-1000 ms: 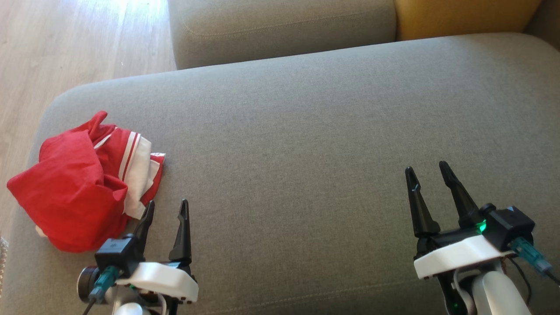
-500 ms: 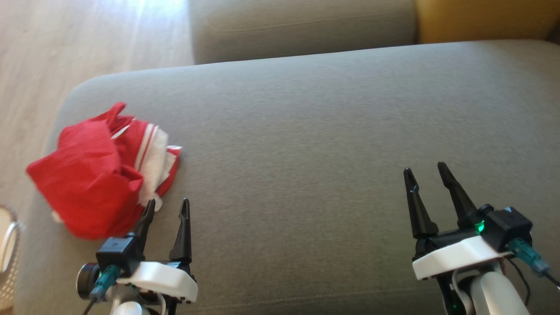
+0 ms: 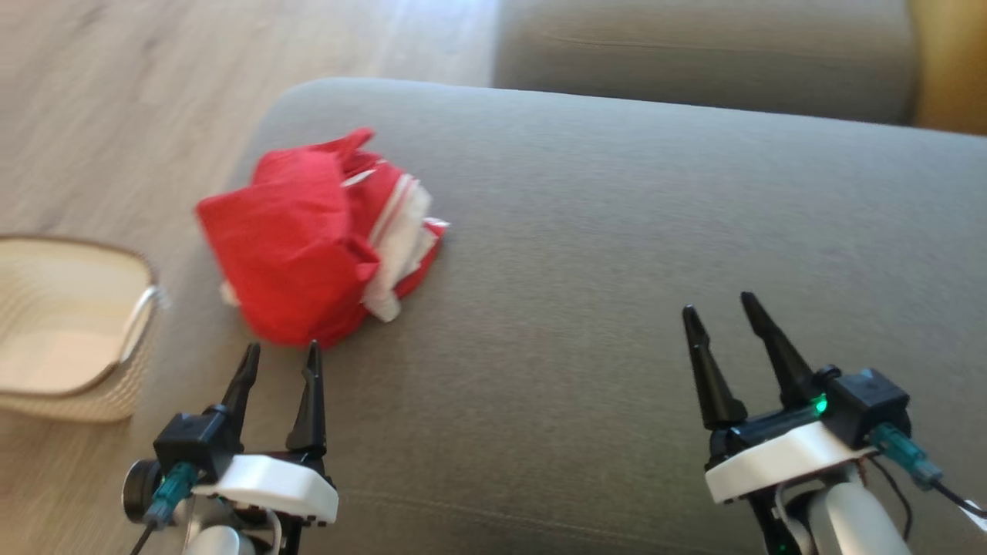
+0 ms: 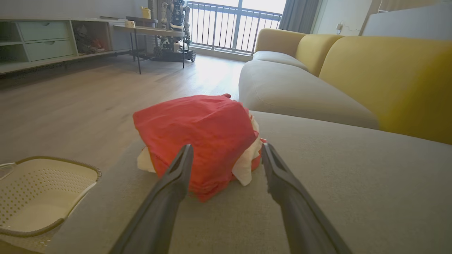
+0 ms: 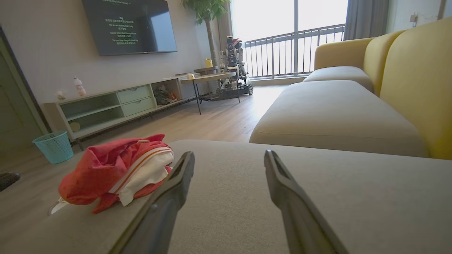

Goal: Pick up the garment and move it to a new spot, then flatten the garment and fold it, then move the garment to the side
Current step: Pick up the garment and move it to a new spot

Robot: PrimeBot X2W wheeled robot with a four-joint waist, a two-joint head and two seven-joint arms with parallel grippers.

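head view: the garment (image 3: 308,239), a crumpled red and white bundle, lies on the grey sofa cushion (image 3: 617,231) near its left end, toward ten o'clock. the left gripper (image 3: 281,351) points at it from just short of its near edge, fingers apart and empty, probably lined up for the pickup. the right gripper (image 3: 719,304) hovers well apart at four o'clock, fingers spread and holding nothing, likely out of the way until flattening. a pale basket (image 3: 146,270) stands on the floor at nine o'clock.

left wrist view: the bundle (image 4: 197,127) sits at twelve o'clock, framed between the spread fingers, and as far as i can judge not yet touched.

right wrist view: the garment (image 5: 116,169) lies at nine o'clock, off that gripper's line. bare cushion lies ahead, a likely new spot.
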